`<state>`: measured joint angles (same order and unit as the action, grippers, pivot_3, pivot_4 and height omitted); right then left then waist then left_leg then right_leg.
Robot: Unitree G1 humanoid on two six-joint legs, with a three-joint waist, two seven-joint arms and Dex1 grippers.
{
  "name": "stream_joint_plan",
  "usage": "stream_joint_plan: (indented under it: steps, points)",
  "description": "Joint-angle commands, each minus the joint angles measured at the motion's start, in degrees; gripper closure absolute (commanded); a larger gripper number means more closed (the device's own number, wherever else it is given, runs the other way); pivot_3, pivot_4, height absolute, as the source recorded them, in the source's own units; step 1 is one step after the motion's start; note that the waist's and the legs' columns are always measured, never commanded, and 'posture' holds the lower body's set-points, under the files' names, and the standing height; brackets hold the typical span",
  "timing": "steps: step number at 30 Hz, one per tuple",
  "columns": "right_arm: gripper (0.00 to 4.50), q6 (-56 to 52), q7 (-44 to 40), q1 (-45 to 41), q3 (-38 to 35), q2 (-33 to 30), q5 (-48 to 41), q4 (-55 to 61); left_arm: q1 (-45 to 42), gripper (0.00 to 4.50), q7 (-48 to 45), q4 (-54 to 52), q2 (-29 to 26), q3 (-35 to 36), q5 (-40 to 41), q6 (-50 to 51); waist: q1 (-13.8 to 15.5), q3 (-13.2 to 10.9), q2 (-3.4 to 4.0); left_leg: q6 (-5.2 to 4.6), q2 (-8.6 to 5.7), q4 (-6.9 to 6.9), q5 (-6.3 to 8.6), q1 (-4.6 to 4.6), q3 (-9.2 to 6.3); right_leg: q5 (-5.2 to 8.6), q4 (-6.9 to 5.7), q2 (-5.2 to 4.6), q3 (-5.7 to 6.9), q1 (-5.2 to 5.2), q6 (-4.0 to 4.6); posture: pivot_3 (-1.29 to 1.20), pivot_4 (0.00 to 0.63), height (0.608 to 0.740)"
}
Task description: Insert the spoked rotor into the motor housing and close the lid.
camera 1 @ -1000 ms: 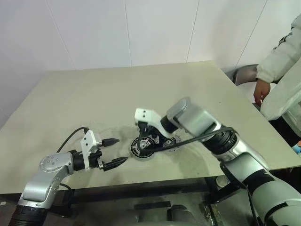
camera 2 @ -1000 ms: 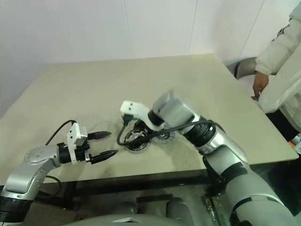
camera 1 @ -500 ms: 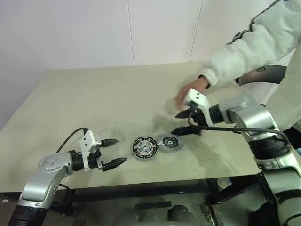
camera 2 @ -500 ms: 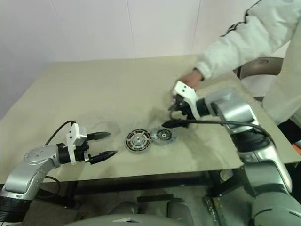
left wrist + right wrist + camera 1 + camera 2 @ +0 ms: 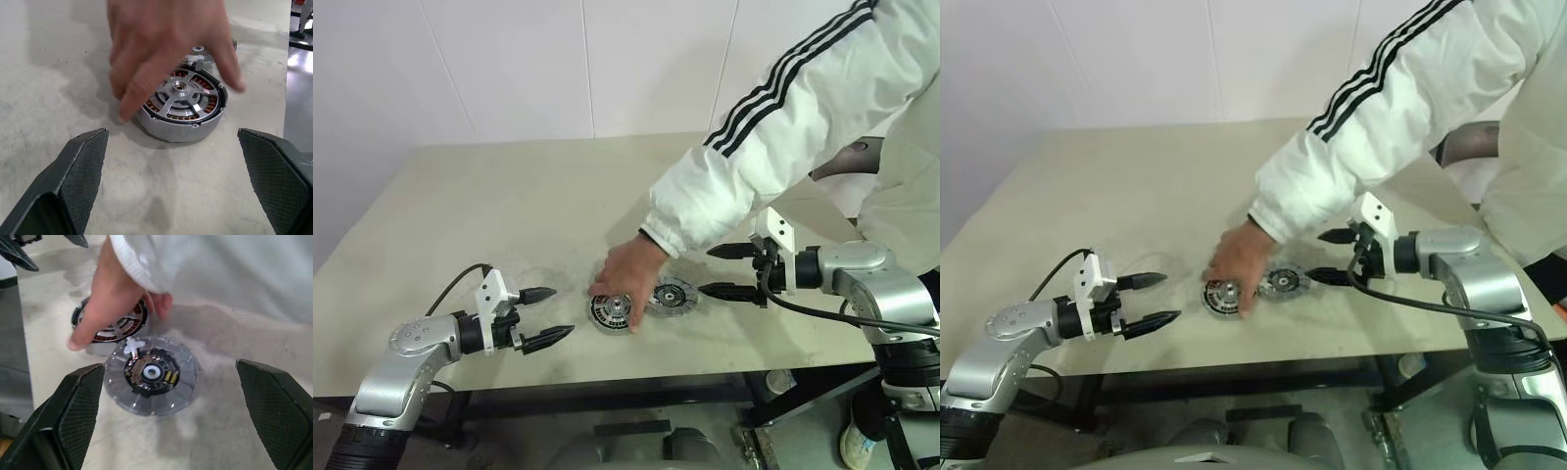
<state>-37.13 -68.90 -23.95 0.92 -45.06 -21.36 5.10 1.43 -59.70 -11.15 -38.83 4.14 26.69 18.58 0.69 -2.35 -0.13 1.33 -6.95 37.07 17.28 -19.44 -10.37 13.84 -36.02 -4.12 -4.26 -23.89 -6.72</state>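
In the head views you have a person's hand (image 5: 625, 282) reaching in from the upper right of the frame, white sleeve (image 5: 773, 137) with black stripes stretched across the beige table (image 5: 509, 206), and its fingers rest on the motor housing (image 5: 614, 311) just below the middle of the frame. In the left wrist view the motor housing shows copper-brown windings under shiny silver spokes and a central hub, so the spoked rotor (image 5: 182, 96) appears to sit inside it already, though you cannot be sure how deep it is seated. The lid (image 5: 671, 297) lies flat on the table immediately right of the housing, its edge touching or nearly touching the housing's edge, with its dark centre facing up; it is not on the housing. Your left gripper (image 5: 543, 315) hangs at the lower left of the frame, pointing right toward the housing but well apart from it, its two black fingers spread wide and empty. Your right gripper (image 5: 722, 270) sits right of centre, pointing left toward the lid, near it but not touching, its fingers likewise spread wide with nothing between them, and the person's forearm passes just above it.
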Motion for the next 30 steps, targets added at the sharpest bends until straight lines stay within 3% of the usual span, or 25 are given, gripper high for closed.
stream_joint_plan:
  steps: [1,21,26,30]
  points:
    - [0.01,0.6,0.1,-1.4,-1.6,-0.9,-1.9,2.7,-0.8,0.0,-0.5,0.1,-0.7,1.9,0.9,-0.9,0.1,0.0,0.0,0.0,0.0,0.0,0.0,0.0,-0.01,0.0,0.0,0.0,0.01,0.01,0.0,0.0,0.0,0.74]
    - [0.01,1.2,-0.7,-2.7,0.7,-0.8,-1.9,2.1,-2.6,0.0,-2.3,4.1,-1.3,1.8,0.2,-3.2,0.2,0.0,-0.03,-0.02,0.0,0.01,0.01,-0.02,-0.01,0.0,0.04,0.0,0.01,0.02,0.0,0.0,0.0,0.74]
    - [0.01,0.9,-1.4,-5.2,5.5,0.2,-0.5,4.2,-3.4,0.0,-3.0,4.9,-1.3,1.6,0.2,-3.7,0.0,0.0,-0.02,-0.02,0.0,0.01,0.01,0.0,-0.01,-0.01,0.02,0.0,0.01,0.01,0.0,0.0,0.0,0.74]
    - [0.01,-1.5,-2.1,-11.2,14.7,0.1,4.4,5.0,-3.9,0.0,-3.4,5.3,-1.2,1.4,0.2,-3.9,0.1,0.0,-0.02,-0.02,0.01,0.03,0.01,0.01,0.01,-0.01,-0.01,0.01,0.0,0.0,0.0,0.0,0.0,0.74]
